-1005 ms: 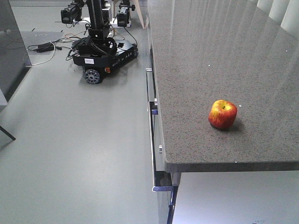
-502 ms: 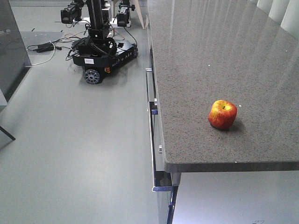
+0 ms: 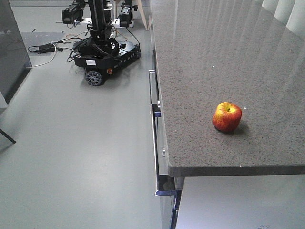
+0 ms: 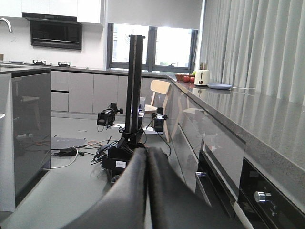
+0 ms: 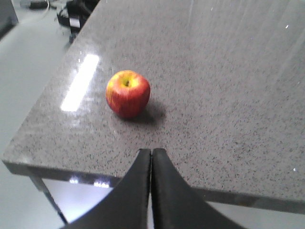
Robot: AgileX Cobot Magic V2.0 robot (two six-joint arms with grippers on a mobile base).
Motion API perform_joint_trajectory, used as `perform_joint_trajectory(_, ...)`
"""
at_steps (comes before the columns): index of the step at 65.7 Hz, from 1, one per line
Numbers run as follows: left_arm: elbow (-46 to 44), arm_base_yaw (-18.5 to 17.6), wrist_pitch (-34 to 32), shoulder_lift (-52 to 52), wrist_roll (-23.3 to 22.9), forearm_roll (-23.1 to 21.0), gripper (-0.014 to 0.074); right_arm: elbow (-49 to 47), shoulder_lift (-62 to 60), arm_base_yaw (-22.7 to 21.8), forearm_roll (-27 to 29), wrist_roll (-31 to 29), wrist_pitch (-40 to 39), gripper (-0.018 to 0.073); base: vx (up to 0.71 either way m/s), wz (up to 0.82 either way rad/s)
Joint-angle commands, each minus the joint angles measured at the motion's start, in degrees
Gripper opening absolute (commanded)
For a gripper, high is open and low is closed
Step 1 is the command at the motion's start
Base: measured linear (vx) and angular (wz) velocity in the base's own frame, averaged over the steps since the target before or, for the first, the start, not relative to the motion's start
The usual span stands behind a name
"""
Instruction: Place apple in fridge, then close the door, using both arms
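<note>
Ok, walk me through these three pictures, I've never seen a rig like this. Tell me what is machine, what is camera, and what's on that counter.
This is a two-armed robot on a wheeled base. One picture looks down from the robot's front onto a speckled grey counter. The other two come from small cameras on its wrists, so the black wedge at the bottom of each is a gripper seen from behind. The left gripper points across the kitchen floor, jaws closed on nothing. The right gripper points at the counter's corner, also closed and empty. A red and yellow apple stands near the counter's edge, untouched. The black wheeled machine on the floor is a separate one.
</note>
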Motion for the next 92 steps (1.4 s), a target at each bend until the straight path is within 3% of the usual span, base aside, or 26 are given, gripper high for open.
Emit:
perform_joint_trajectory(1, 1.6, -0.1, -4.1, -0.9, -0.5, 0.0, -0.0006, -4.0, 3.9, -0.4, 0.4, -1.2, -0.3, 0.0048, 0.0, 0.0)
perform_joint_trajectory(10, 1.6, -0.1, -4.1, -0.9, -0.5, 0.0, -0.0006, -7.4, 8.7, -0.4, 1.1, -1.2, 2.7, 0.0233, 0.0, 0.0)
perform_joint_trajectory(23, 1.6, -0.1, -4.1, -0.9, -0.5, 0.0, -0.0006, -10.3, 14.0, -0.4, 3.4, -1.4, 3.9, 0.0607, 0.0, 0.0)
perform_joint_trajectory(31, 1.6, -0.1, -4.1, -0.9, -0.5, 0.0, -0.0006, -12.1, 16.8, -0.4, 3.5, -3.4, 4.6, 0.0721, 0.0, 0.0)
perform_joint_trajectory(46, 1.6, -0.1, -4.1, -0.9, -0.5, 0.0, -0.0006, -16.6, 23.2, 0.1, 6.1, -10.3, 4.7, 0.0715, 0.0, 0.0)
perform_joint_trajectory(57, 1.6, -0.1, -4.1, -0.9, -0.5, 0.0, -0.0006, -21.6, 30.5, 4.8, 4.9, -11.5, 4.7, 0.0704, 0.0, 0.0)
perform_joint_trajectory(68, 1.6, -0.1, -4.1, -0.9, -0.5, 0.0, -0.0006, -28.6, 38.9, 5.9, 4.4, -0.1, 6.7, 0.0697, 0.0, 0.0)
perform_joint_trajectory(80, 1.6, -0.1, -4.1, -0.9, -0.5, 0.0, -0.0006, -37.0, 48.0, 5.9, -1.1, 14.0, 12.2, 0.0687, 0.0, 0.0)
perform_joint_trajectory(92, 1.6, -0.1, -4.1, -0.9, -0.5, 0.0, -0.0006, -43.9, 56.3, 5.9, -3.1, 19.4, 15.4, 0.0669, 0.0, 0.0)
